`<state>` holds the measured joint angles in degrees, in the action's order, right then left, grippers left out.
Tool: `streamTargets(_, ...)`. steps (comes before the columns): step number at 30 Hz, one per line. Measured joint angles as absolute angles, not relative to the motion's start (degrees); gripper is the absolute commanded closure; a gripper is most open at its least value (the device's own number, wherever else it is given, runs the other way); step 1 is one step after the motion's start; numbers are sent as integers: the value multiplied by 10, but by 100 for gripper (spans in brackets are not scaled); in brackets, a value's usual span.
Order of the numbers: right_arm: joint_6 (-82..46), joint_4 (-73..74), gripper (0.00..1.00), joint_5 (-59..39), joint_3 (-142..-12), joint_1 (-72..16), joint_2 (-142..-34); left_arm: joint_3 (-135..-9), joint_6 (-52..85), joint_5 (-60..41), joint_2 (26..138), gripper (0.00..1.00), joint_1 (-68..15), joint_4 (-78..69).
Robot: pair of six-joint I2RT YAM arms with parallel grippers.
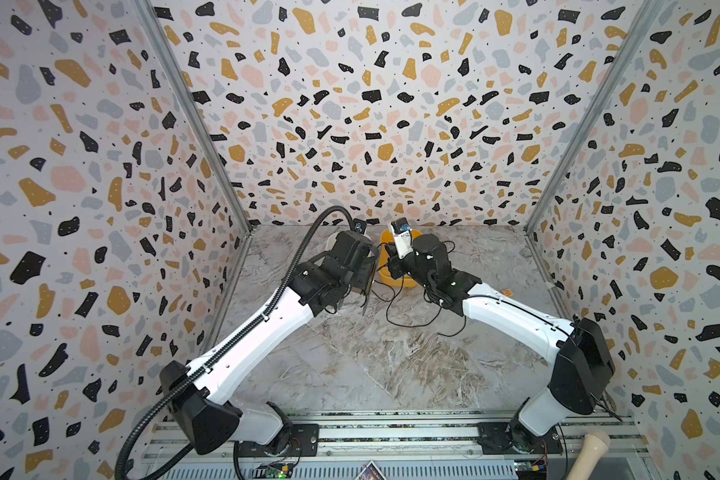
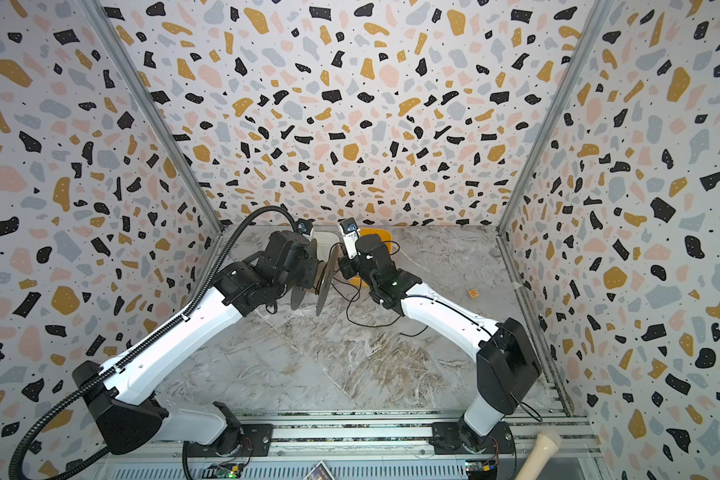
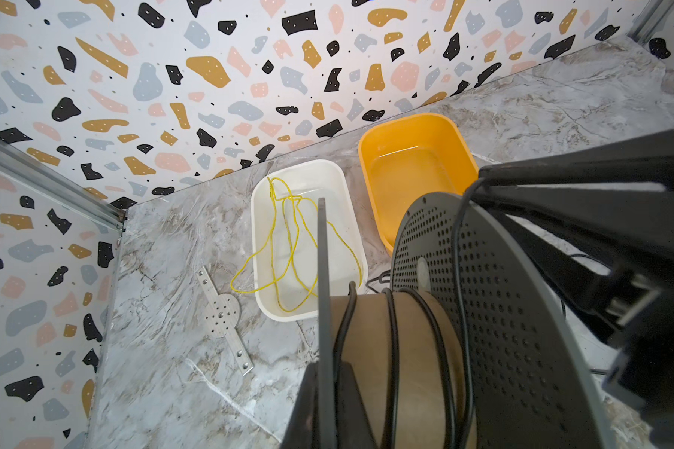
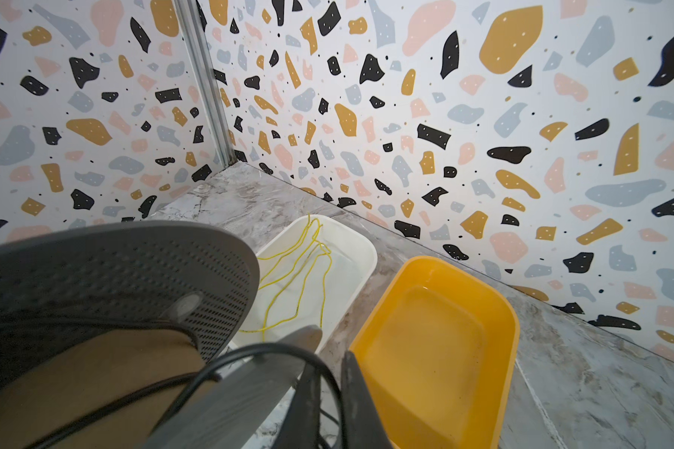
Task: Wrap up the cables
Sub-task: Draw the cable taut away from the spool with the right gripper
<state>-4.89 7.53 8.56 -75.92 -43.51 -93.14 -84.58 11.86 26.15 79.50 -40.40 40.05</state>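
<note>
A spool (image 3: 370, 350) with a brown core and grey perforated flanges (image 3: 483, 311) hangs above the table between the two arms, in both top views (image 1: 364, 291) (image 2: 323, 282). My left gripper (image 3: 325, 385) is shut on the thin edge of one flange. The black cable (image 3: 393, 350) lies in a few turns round the core. From there it runs to my right gripper (image 4: 331, 385), passing through the narrow gap between the slightly parted jaws. The slack of the cable (image 1: 412, 324) lies in loose loops on the marble table under the right wrist.
A white tray (image 3: 255, 217) holding a thin yellow cord (image 3: 274, 196) and a yellow tray (image 3: 405, 118) stand by the back wall, just behind the grippers. A metal bracket (image 3: 224, 315) lies left of the white tray. A beige handle (image 1: 591, 453) rests on the front rail.
</note>
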Motion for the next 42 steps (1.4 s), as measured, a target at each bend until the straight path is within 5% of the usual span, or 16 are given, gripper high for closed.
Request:
streamTargets(14,-67,97,85,5,-759,-394,-1006,-848,94,241,780,100,-406,426)
streamTargets(21,-72,121,75,-49,-708,-390,-1011,-879,90,232,775,100,-406,448)
streamTargets(33,-72,132,26,-128,-557,-389,-841,-909,79,216,771,100,-405,462)
streamTargets(42,-76,151,30,-164,-520,-338,-821,-909,67,199,764,100,-405,463)
